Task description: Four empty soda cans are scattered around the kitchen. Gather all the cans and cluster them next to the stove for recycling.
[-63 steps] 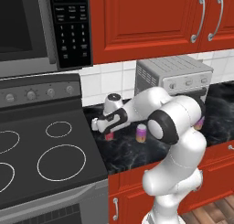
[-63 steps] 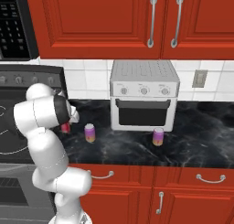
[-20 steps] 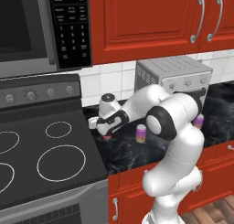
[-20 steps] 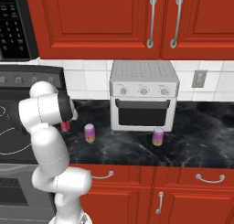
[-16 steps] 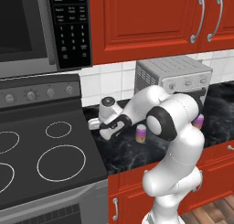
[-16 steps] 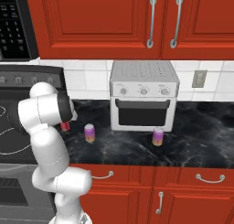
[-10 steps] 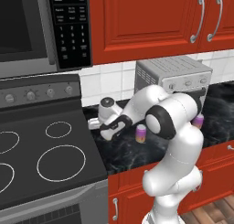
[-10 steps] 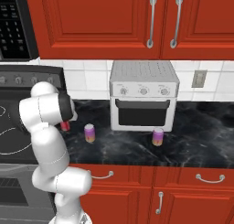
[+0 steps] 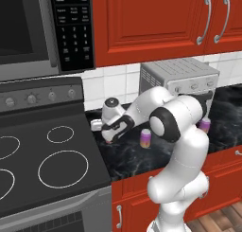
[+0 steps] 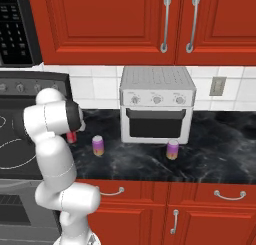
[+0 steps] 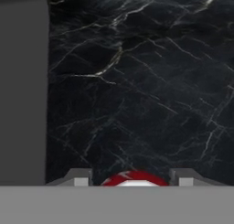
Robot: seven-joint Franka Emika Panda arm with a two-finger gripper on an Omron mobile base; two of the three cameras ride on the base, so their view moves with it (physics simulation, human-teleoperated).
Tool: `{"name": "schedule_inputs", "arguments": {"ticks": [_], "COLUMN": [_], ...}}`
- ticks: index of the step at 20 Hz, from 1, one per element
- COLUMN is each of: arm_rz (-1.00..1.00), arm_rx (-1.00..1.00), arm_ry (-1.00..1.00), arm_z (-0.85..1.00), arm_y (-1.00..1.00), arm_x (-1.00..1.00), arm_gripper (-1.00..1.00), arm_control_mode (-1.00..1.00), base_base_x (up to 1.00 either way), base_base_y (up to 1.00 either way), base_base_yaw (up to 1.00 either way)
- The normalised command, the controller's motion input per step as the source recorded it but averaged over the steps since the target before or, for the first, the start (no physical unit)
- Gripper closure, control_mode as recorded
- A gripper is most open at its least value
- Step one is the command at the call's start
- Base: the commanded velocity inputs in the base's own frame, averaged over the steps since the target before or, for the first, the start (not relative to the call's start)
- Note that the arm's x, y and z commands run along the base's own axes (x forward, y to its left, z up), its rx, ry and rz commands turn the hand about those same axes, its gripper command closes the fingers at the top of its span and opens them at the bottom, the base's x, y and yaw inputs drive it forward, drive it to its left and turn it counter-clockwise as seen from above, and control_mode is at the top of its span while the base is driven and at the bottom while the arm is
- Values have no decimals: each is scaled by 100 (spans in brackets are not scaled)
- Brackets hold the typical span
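My gripper (image 9: 109,136) is open around a red soda can (image 10: 71,137), low at the black counter (image 9: 127,153) just right of the stove (image 9: 47,150). In the hand view the red soda can's top (image 11: 132,178) shows between my two fingertips (image 11: 80,178), with the stove's grey edge (image 11: 23,81) along the left. I cannot tell whether the can touches the counter. A purple-pink soda can (image 9: 145,138) stands upright a little to the right of my hand, seen as the left purple can (image 10: 98,145) from the other side. Another purple-pink can (image 10: 172,149) stands in front of the toaster oven.
A silver toaster oven (image 10: 156,109) sits at the back of the counter against the tile wall. A black microwave (image 9: 42,32) hangs over the stove, and red cabinets (image 10: 115,24) hang above the counter. My own white arm (image 10: 52,134) blocks the stove-side counter corner in the right base view.
Over three seconds my hand has edged slightly toward the stove and lower. The purple-pink cans have not moved.
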Motion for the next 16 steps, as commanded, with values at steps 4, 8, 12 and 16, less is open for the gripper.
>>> {"name": "schedule_inputs", "arguments": {"ticks": [4, 8, 12, 16], "arm_rz": [0, -1, 0, 0], "arm_rx": [6, 6, 5, 5], "arm_ry": [2, 0, 0, 0], "arm_z": [-26, -16, -13, -2], "arm_y": [0, 0, 0, 0], "arm_x": [-4, -11, -16, -9], "arm_gripper": [-100, -100, -100, -100], "arm_control_mode": [-100, -100, -100, -100], "base_base_x": [0, 0, 0, 0], "base_base_y": [0, 0, 0, 0], "base_base_yaw": [0, 0, 0, 0]}}
